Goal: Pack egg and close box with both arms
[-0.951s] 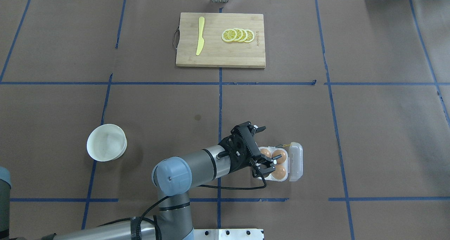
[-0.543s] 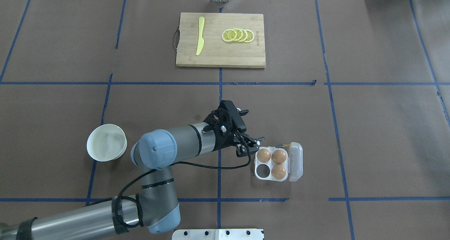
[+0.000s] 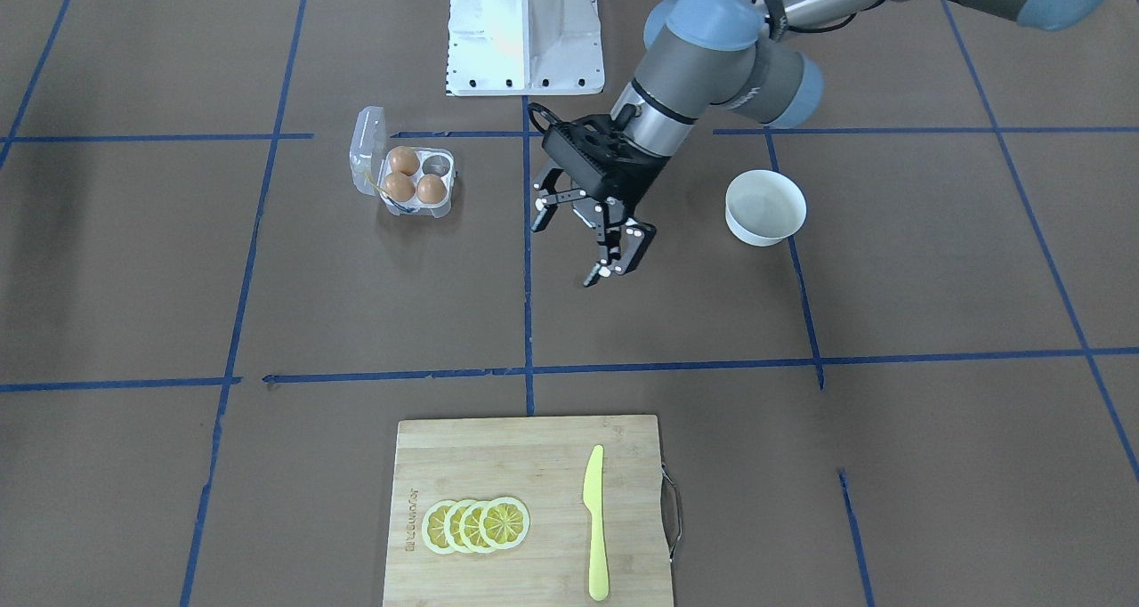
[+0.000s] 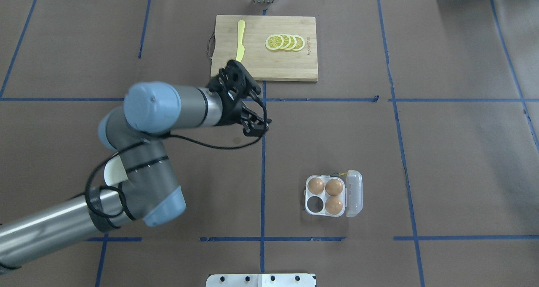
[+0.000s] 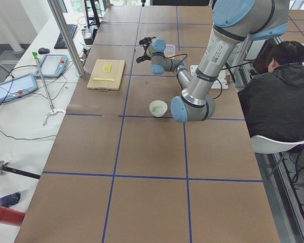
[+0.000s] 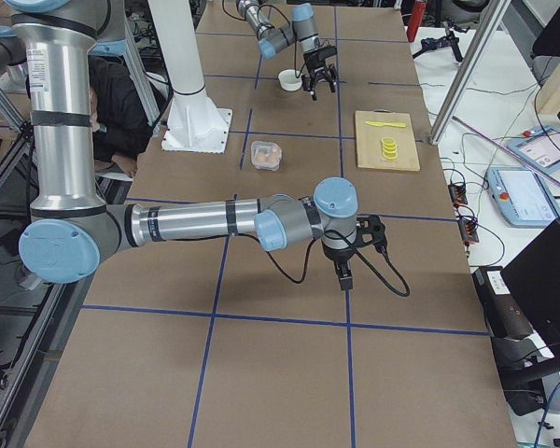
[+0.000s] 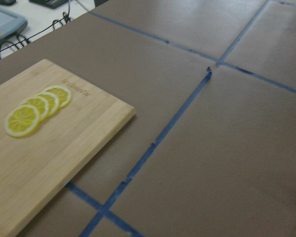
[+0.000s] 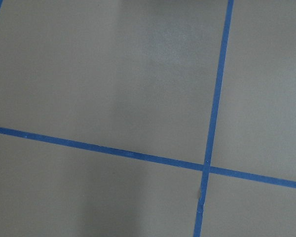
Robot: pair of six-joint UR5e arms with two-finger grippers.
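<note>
The clear egg carton (image 4: 308,212) lies open on the table, its lid (image 4: 354,193) folded out to the right. Three orange-brown eggs (image 4: 334,187) sit in its cups; the near-left cup (image 4: 313,203) is empty. It also shows in the front-facing view (image 3: 445,206). My left gripper (image 3: 563,253) is open and empty, well away from the carton, above the table's middle; in the overhead view (image 4: 257,126) it hangs near the cutting board. My right gripper (image 6: 345,275) shows only in the exterior right view, far from the carton; I cannot tell whether it is open.
A bamboo cutting board (image 4: 269,68) with lemon slices (image 4: 285,42) and a yellow knife (image 4: 240,38) lies at the far side. A white bowl (image 3: 765,206) stands to the left, partly under my left arm. A person (image 5: 278,91) sits beside the table.
My left gripper has left the carton and swung up, away and to the left toward the cutting board. The carton and its three eggs have not moved.
</note>
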